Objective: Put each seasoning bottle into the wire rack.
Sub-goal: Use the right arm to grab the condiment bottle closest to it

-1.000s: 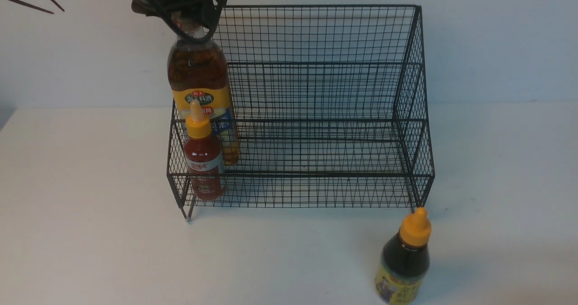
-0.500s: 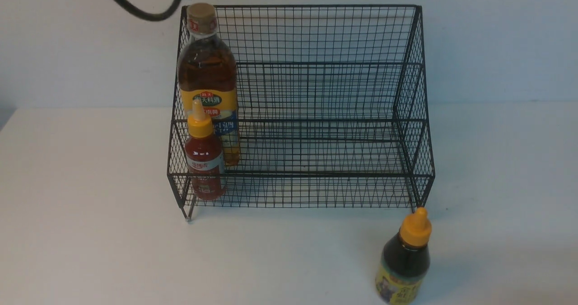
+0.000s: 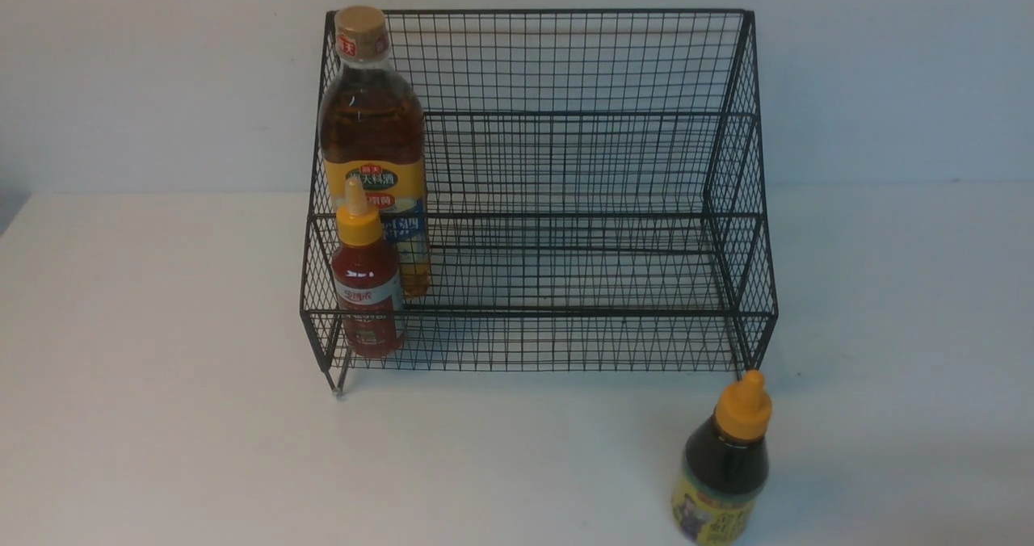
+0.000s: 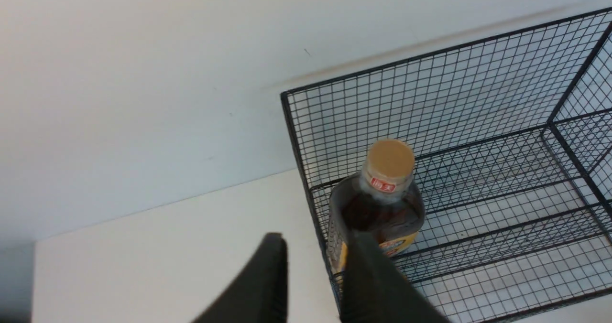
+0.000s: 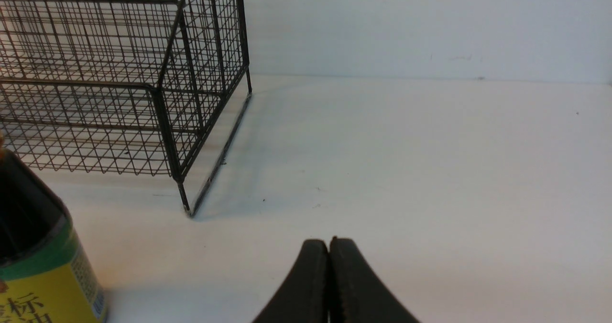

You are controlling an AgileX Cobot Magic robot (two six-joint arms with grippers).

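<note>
Left gripper (image 4: 316, 239) hangs above the left end of the wire rack (image 3: 565, 313), just outside its side wall, with the jaws a narrow gap apart and nothing between them (the front view does not show it at all). Tall amber bottle (image 3: 371, 126) stands upright inside the rack at its left end, on the step behind the front tier, gold cap about level with the rack's top rim. It sits close to the side mesh, probably so the wall steadies a tall bottle. Small red bottle (image 3: 365, 279) stands upright in the rack's lowest front tier, directly in front of the amber one, short before tall so both show. Dark bottle (image 3: 723, 465) stands outside the rack on the table (image 3: 161, 368), just in front of the rack's right front foot. By my reckoning it is the one left to place. Right gripper (image 5: 329, 241) sits low off the rack's right front corner, near the dark bottle. Its jaws are pressed together on nothing and would need to part before taking the bottle.
</note>
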